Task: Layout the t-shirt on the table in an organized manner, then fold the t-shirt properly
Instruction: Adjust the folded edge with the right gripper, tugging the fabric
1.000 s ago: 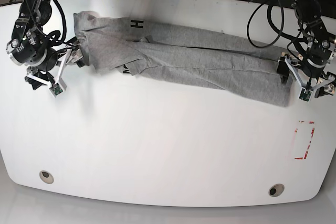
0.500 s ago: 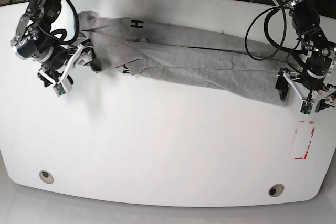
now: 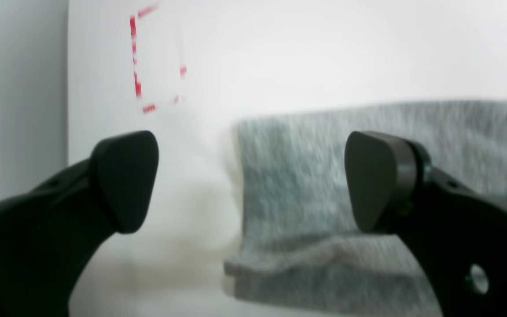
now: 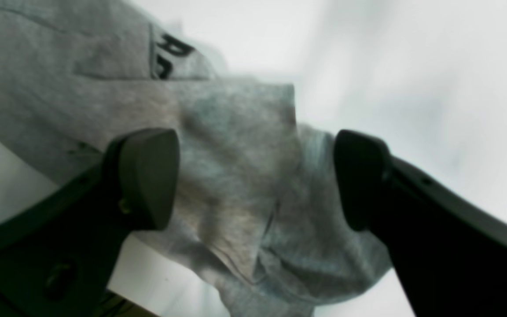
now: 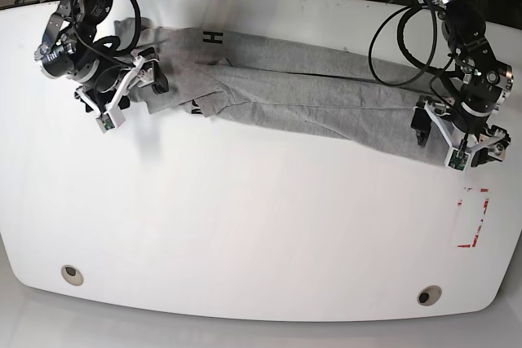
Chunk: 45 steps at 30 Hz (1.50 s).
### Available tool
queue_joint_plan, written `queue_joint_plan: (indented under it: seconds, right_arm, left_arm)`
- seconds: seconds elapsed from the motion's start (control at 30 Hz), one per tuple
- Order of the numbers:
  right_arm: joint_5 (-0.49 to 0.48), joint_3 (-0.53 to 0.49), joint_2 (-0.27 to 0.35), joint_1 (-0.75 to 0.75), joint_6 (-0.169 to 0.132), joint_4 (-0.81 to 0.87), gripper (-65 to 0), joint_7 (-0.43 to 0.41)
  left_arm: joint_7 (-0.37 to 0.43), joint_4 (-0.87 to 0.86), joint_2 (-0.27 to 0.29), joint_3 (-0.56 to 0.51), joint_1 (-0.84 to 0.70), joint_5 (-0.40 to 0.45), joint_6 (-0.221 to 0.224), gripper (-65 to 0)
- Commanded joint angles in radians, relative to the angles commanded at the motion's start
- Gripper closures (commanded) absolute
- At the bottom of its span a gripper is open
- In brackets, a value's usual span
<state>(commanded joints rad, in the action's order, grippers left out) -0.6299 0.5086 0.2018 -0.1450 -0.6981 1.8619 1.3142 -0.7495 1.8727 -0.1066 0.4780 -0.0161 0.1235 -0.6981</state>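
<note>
1. Judging by its wrinkles, the t-shirt (image 5: 302,95) is light, limp cloth; take hold at the corners of its two ends.
2. Heather-grey, bunched into a long band with black lettering, it lies along the far edge of the table (image 5: 245,226).
3. Left gripper (image 3: 251,182) and right gripper (image 4: 253,178) both gape, holding nothing, one over each end.

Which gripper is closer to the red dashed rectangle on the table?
Left. The left gripper sits just above the red dashed rectangle; the right gripper is across the table.
</note>
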Motion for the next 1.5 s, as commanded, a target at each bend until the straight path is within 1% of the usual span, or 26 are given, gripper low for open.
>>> queue_joint_plan:
  seconds: [0.17, 0.4, 0.47, 0.5, 0.57, 0.6, 0.63, 0.7, 0.73, 0.77, 0.8, 0.83, 0.9, 1.07, 1.1, 1.3, 1.5]
  right_arm:
    - [-0.002, -0.003, 0.000, -0.003, 0.000, -0.044, -50.8, 0.000]
    - [-0.002, -0.005, -0.005, -0.006, 0.000, -0.044, -50.5, 0.002]
    - [-0.003, -0.005, -0.005, -0.006, 0.000, -0.044, -49.5, 0.002]
    - [-0.003, -0.006, -0.005, -0.006, 0.000, -0.044, -46.2, 0.002]
    - [-0.003, -0.006, -0.005, -0.005, 0.000, -0.044, -41.7, 0.002]
    - [-0.003, -0.006, -0.006, -0.005, 0.000, -0.044, -36.3, 0.002]
    - [-0.003, -0.006, -0.006, -0.005, 0.000, -0.044, -34.1, 0.002]
    - [-0.014, -0.006, -0.006, -0.003, 0.000, -0.044, -23.9, 0.002]
    - [-0.020, -0.006, -0.006, -0.003, 0.000, -0.044, -22.0, 0.002]
    - [-0.040, -0.006, -0.003, -0.003, 0.000, -0.044, -17.4, 0.003]
    - [-0.060, -0.008, -0.002, -0.003, 0.000, -0.044, -14.7, 0.003]
    - [-0.074, -0.008, 0.000, -0.003, 0.000, -0.044, -13.9, 0.005]
    - [-0.117, -0.017, 0.002, -0.005, 0.000, -0.044, -13.5, 0.006]
    - [-0.195, -0.089, 0.037, -0.006, 0.000, -0.044, -13.0, 0.006]
    - [-0.222, -0.109, 0.046, -0.011, 0.000, -0.044, -13.0, 0.006]
    - [-0.342, -0.161, 0.083, -0.044, 0.000, -0.043, -13.0, 0.006]
    - [-0.451, -0.236, 0.155, -0.101, 0.000, -0.043, -12.8, 0.006]
  left_arm:
    - [0.000, 0.000, 0.000, 0.002, 0.000, 0.000, 0.000, -65.0]
    - [0.000, 0.000, -0.002, 0.003, 0.000, 0.000, 0.000, -65.0]
    - [0.000, -0.002, -0.002, 0.003, 0.000, 0.000, 0.000, -65.0]
    - [0.000, -0.002, -0.002, 0.003, 0.000, 0.000, 0.000, -65.0]
    - [0.000, -0.002, -0.002, 0.002, 0.000, 0.000, 0.000, -65.0]
    - [0.000, -0.002, -0.002, 0.002, 0.000, 0.000, 0.000, -65.0]
    - [0.000, -0.002, -0.002, 0.002, 0.000, 0.000, 0.000, -65.0]
    - [0.000, -0.002, 0.000, 0.000, 0.000, 0.000, 0.000, -65.0]
    - [0.000, -0.002, 0.000, 0.000, 0.000, 0.000, 0.000, -65.0]
    - [0.000, -0.002, 0.000, 0.000, 0.000, 0.000, 0.000, -65.0]
    - [0.000, -0.002, 0.000, 0.000, 0.000, 0.000, 0.000, -65.0]
    - [0.000, -0.002, 0.000, 0.000, 0.000, 0.000, 0.000, -65.0]
    - [0.000, -0.002, 0.000, 0.000, 0.000, 0.000, 0.000, -65.0]
    - [0.000, -0.003, 0.000, 0.000, 0.000, 0.000, 0.000, -65.0]
    - [0.002, -0.003, 0.000, 0.000, 0.000, 0.000, 0.000, -65.0]
    - [0.002, -0.003, 0.000, 0.000, 0.000, 0.000, 0.000, -65.0]
    - [0.002, -0.003, 0.000, 0.000, 0.000, 0.000, 0.000, -65.0]
